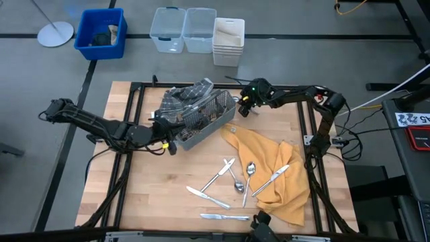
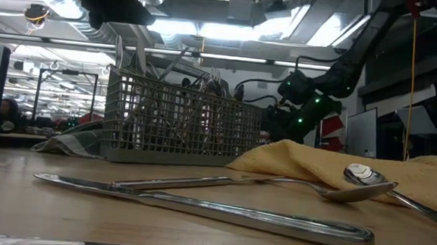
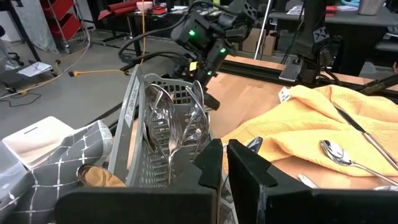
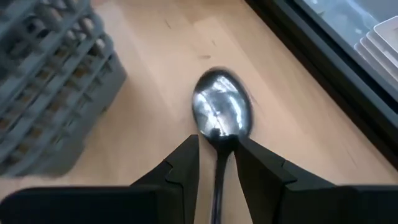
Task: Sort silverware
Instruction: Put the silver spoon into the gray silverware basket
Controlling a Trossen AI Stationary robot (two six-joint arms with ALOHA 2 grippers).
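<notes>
The grey mesh caddy lies partly on a grey checked cloth at the table's far middle, with spoons and forks standing in it. My left gripper is shut at the caddy's left end. My right gripper hovers beside the caddy's right end, part open around a spoon. More silverware, knives and spoons, lies on the bare wood and on a yellow cloth near the front. My left gripper holds the caddy at the rim of its left end, a thin grey edge showing between the two fingers. The fingers come nearly level from the table's left. My right gripper straddles the spoon's handle just behind the bowl. The spoon lies along the fingers, bowl ahead of them. The fingers slant down toward the wood beside the caddy, and the spoon is still on the table.
Black frame rails run along the table's sides and far edge. Beyond the far edge stand a blue bin, two clear bins and a white tub. Bare wood shows at the near left.
</notes>
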